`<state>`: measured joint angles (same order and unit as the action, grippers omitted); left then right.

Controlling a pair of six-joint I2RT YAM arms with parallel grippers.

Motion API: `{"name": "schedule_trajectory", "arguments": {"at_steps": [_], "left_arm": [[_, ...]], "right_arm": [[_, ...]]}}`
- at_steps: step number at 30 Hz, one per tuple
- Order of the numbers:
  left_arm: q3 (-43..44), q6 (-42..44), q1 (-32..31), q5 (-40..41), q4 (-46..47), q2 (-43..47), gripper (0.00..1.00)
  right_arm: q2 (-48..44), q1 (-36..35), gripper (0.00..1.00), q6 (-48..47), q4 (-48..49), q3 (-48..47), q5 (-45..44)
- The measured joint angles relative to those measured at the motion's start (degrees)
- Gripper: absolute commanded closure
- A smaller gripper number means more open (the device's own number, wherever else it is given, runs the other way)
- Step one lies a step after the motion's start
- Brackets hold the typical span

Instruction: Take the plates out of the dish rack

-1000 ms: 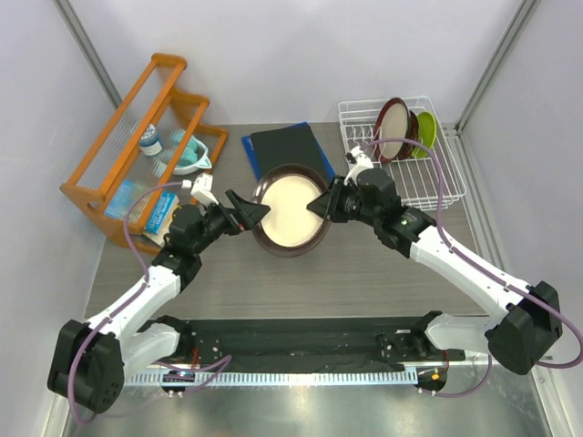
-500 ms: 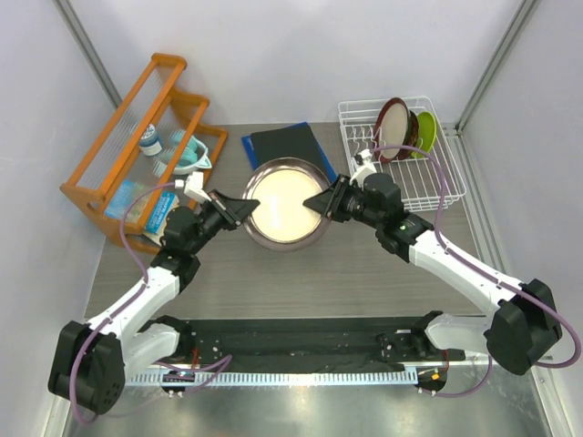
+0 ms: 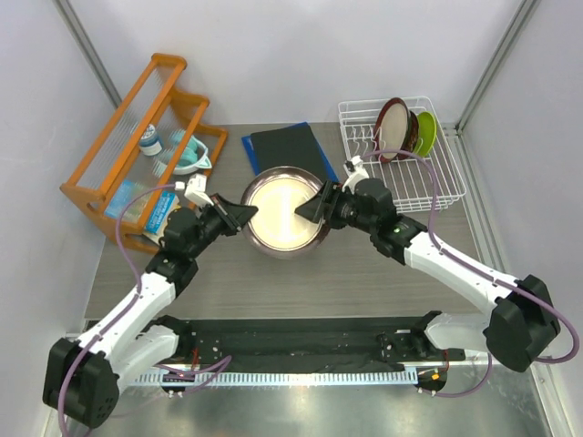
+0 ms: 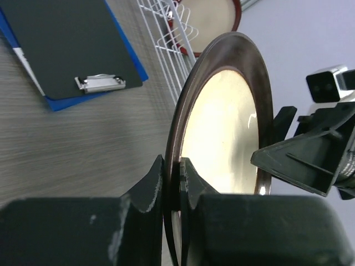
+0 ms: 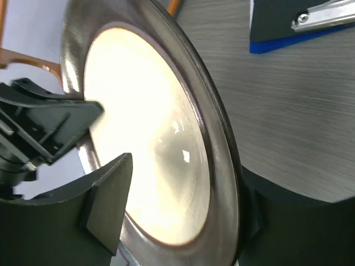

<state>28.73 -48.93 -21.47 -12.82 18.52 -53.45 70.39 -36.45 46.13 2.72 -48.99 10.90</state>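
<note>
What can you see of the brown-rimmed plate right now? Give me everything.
Round plate with a glossy cream centre and a dark brown-grey rim; it looks like glazed ceramic. It is out of the dish rack, held tilted over the table between the two arms. The left fingers are shut on its left rim. The right fingers stand open astride the opposite rim; whether they touch it is unclear.

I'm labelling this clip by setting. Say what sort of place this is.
Probably a robot test cell staged as a kitchen counter: plain white walls enclose the table, two arms are bolted at its near edge, and a dish rack, a brown-rimmed plate and an orange shelf are the props.
</note>
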Motion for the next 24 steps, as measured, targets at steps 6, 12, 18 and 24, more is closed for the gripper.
{"name": "schedule_trajectory", "arguments": {"at_steps": [6,12,18,24], "left_arm": [[2.23,5.18,-0.68,5.68,-12.04,5.33,1.00],[0.26,10.58,0.04,13.81,-22.95,5.44,1.00],[-4.11,10.88,0.11,16.28,-26.32,4.83,1.00],[-4.72,10.23,0.07,16.04,-22.27,2.75,1.00]], "right_arm": [[-2.67,-0.68,0.26,-5.42,-7.37,-1.99,-6.88],[-6.95,-0.46,0.22,-9.97,-10.60,-5.97,-14.95],[-7.61,-0.09,0.22,-13.14,-12.20,-8.81,-19.47],[-6.23,0.70,0.21,-14.91,-14.14,-8.87,-21.46]]}}
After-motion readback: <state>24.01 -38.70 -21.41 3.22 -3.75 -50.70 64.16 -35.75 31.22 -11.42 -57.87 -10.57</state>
